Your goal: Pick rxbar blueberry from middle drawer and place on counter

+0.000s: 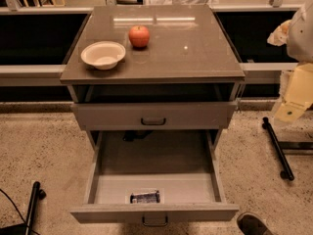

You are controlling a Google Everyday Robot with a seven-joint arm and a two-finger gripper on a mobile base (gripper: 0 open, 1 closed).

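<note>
The rxbar blueberry (145, 197), a small dark shiny bar, lies flat on the grey floor of the middle drawer (105, 190), close behind the drawer's front wall. The drawer is pulled far out towards me, with its dark handle (155, 221) at the bottom of the view. The counter (186, 48) is the glossy grey-brown top of the cabinet. My gripper (279, 34) shows as a pale shape at the right edge, level with the counter and to its right, far from the bar. The pale arm (297, 87) is above it.
A cream bowl (103, 54) and a red apple (139, 35) stand on the counter's left half. The drawer above (153, 114) is nearly shut. A black bar (277, 148) lies on the speckled floor at right, another black bar (32, 204) at lower left.
</note>
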